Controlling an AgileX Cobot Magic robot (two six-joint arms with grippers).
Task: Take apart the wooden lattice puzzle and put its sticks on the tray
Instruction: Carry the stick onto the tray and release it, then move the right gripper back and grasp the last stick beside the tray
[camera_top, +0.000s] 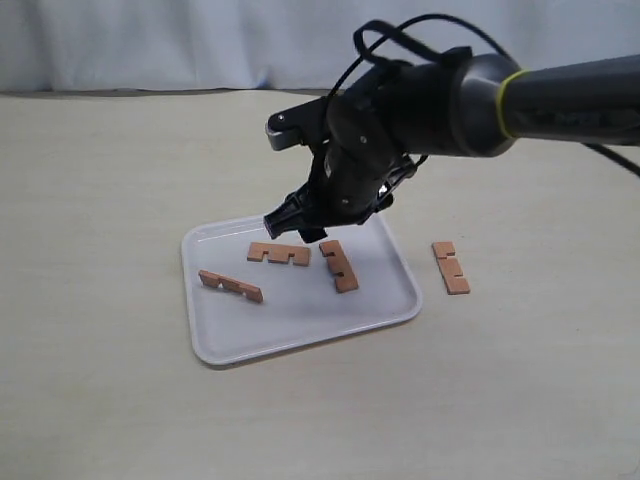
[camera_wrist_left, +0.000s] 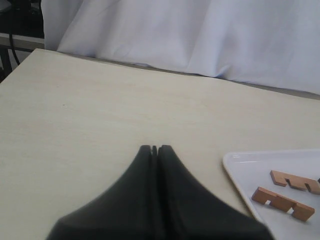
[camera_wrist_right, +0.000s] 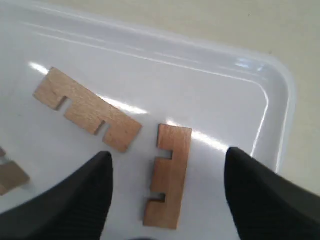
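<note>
The desk (camera_top: 100, 380) carries the white tray (camera_top: 300, 335) at the centre of the exterior frame; the right pincer (camera_top: 297, 230) hangs over its upper edge, spread wide and empty; the left pincer (camera_wrist_left: 155, 149) is closed on nothing above bare desk; two sticks (camera_top: 279, 254) lie flat and a third stands on its long edge on the tray, the fourth stick (camera_top: 451, 267) on the desk just right of it; light, stiff and thin, it probably wants a mid-length pinch across its long edges.

White plastic tray (camera_wrist_right: 200, 80) gleams, smooth and glossy; flat reddish-brown wooden sticks (camera_wrist_right: 170, 175) look matt, faintly grained (the lone stick (camera_top: 451, 267) at its three o'clock too). Pale tabletop (camera_top: 100, 200) matt; white cloth backdrop (camera_wrist_left: 200, 35) soft.
</note>
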